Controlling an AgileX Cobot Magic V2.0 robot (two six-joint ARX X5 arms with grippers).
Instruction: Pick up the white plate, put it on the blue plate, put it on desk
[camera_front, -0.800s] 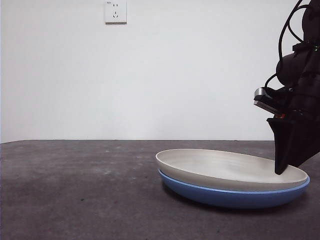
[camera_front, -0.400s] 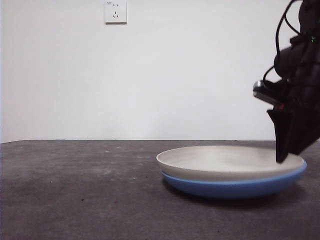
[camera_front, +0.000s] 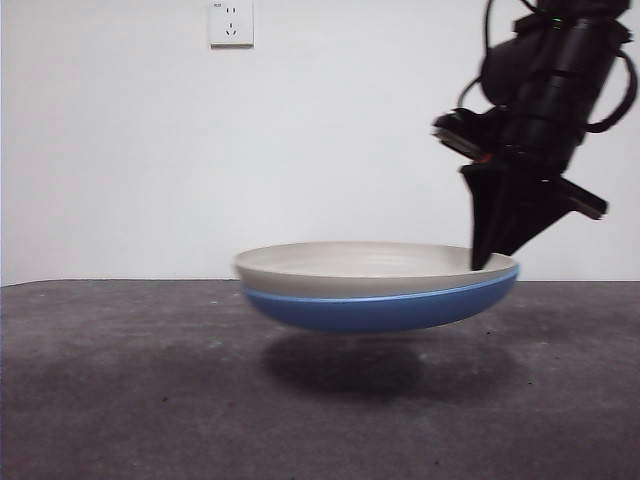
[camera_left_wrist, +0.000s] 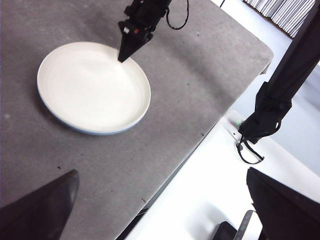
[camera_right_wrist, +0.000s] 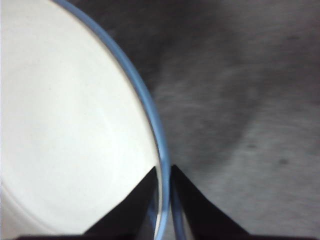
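Only in the front view were two stacked plates, white plate (camera_front: 350, 258) in blue plate (camera_front: 380, 308), seen lifted off the surface (camera_front: 120, 400), both rims pinched by the right end effector (camera_right_wrist: 163, 172); the left end effector (camera_left_wrist: 165, 200) was spread wide.

White plate (camera_front: 350, 258) nested in blue plate (camera_front: 380, 310) — both airborne, level, above desk (camera_front: 120, 400)

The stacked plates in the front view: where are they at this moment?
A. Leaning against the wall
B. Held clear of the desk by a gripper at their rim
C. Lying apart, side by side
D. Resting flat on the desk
B: the right gripper clamps the rim of the white plate and blue plate, with a shadow on the desk beneath.
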